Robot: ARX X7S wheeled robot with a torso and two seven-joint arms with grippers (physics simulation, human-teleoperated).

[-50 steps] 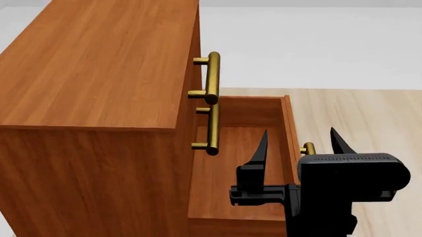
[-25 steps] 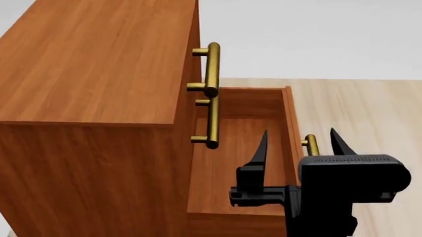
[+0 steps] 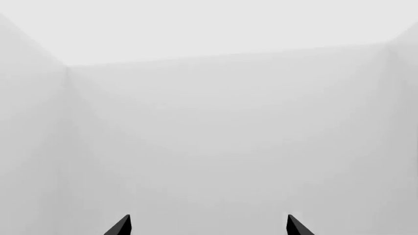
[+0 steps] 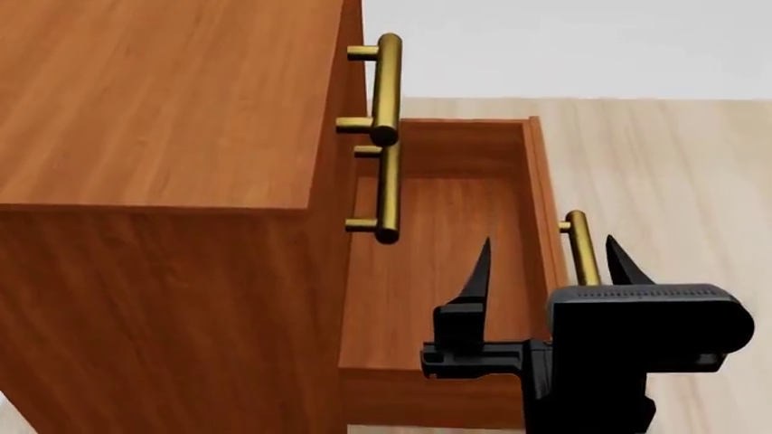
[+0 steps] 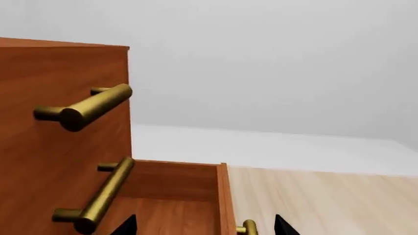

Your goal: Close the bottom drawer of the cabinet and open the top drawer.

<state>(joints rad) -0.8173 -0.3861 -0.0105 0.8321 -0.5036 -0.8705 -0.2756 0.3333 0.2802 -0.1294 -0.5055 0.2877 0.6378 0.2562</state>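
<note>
The reddish-brown cabinet [image 4: 157, 99] fills the left of the head view. The top drawer is shut, and its brass handle [image 4: 386, 86] sticks out above the middle drawer's handle [image 4: 386, 194]. The bottom drawer [image 4: 435, 271] is pulled far out, with its brass handle [image 4: 581, 249] on its outer face. My right gripper [image 4: 548, 242] is open and empty, and its fingertips straddle the bottom drawer's front panel and handle from above. The right wrist view shows the top handle [image 5: 85, 108], the bottom drawer's front panel [image 5: 224, 196] and my right gripper [image 5: 203, 224]. My left gripper [image 3: 207, 224] is open and faces only white walls.
Pale wooden floor [image 4: 675, 163] lies to the right of the pulled-out drawer. A white wall [image 5: 274, 63] stands behind the cabinet. My right arm's black wrist block [image 4: 652, 325] covers the lower right of the head view.
The cabinet and drawers have slid upward in the head view and look closer. More of the bottom drawer's handle now shows between my right fingertips. The bottom drawer stays pulled out.
</note>
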